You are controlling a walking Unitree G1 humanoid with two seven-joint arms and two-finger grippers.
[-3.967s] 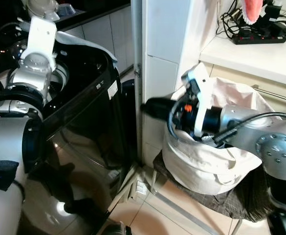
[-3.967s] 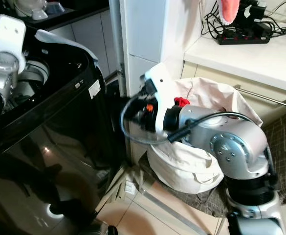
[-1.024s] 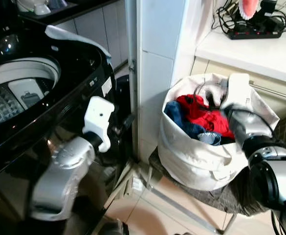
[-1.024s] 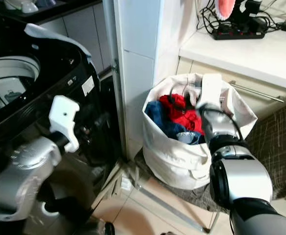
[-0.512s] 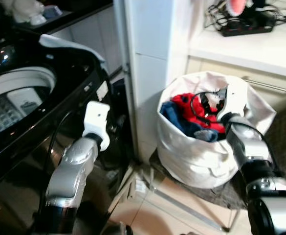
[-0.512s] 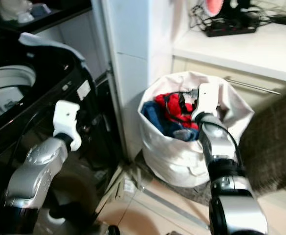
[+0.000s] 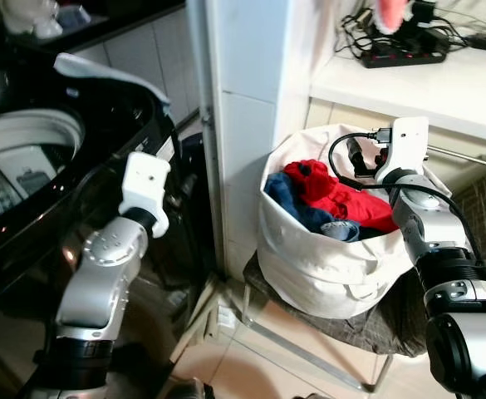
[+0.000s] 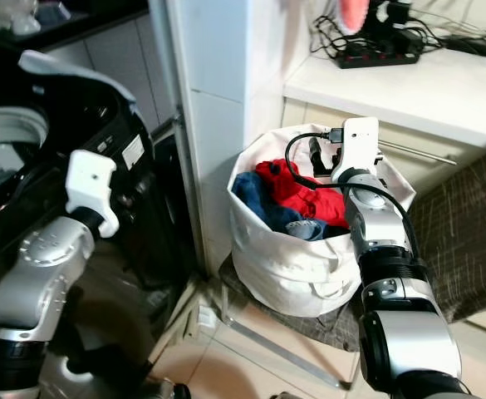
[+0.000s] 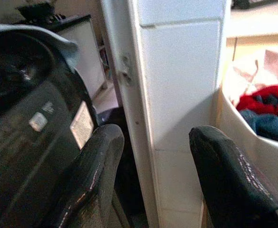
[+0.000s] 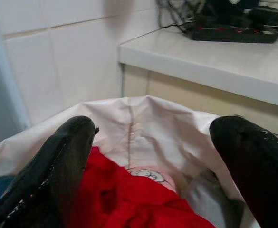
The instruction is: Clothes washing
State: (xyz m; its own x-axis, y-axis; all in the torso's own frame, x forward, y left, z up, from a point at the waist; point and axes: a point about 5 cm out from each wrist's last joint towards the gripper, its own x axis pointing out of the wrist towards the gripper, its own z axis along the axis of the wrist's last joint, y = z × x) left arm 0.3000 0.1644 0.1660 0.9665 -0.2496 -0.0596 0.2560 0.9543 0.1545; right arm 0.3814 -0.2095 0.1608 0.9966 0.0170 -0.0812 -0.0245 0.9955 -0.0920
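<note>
The left gripper (image 9: 153, 175), fingers spread and empty, has dropped from the black top-loading washing machine (image 7: 51, 166) to hang beside it. Farther off, the right gripper (image 10: 153, 156), wide open, now hovers over the red garment (image 7: 338, 198) in the white fabric laundry bag (image 7: 326, 266), likely ready to grab.

Laundry bag (image 7: 326, 266): off-white cloth. Contents: red garment (image 7: 334, 195) uppermost; dark blue garment (image 7: 288, 195) at its 9 o'clock; pale blue-grey piece (image 7: 342, 230) at 6 o'clock. Washing machine (image 7: 27, 208): glossy black casing, white drum rim. Pillar (image 7: 243, 108): white tile. Chair seat (image 7: 367, 324): dark grey-brown weave. Counter (image 7: 425, 83): white; power strip (image 7: 400, 56) black. Both arms silver, white wrist housings, black fingers (image 10: 62, 156).
</note>
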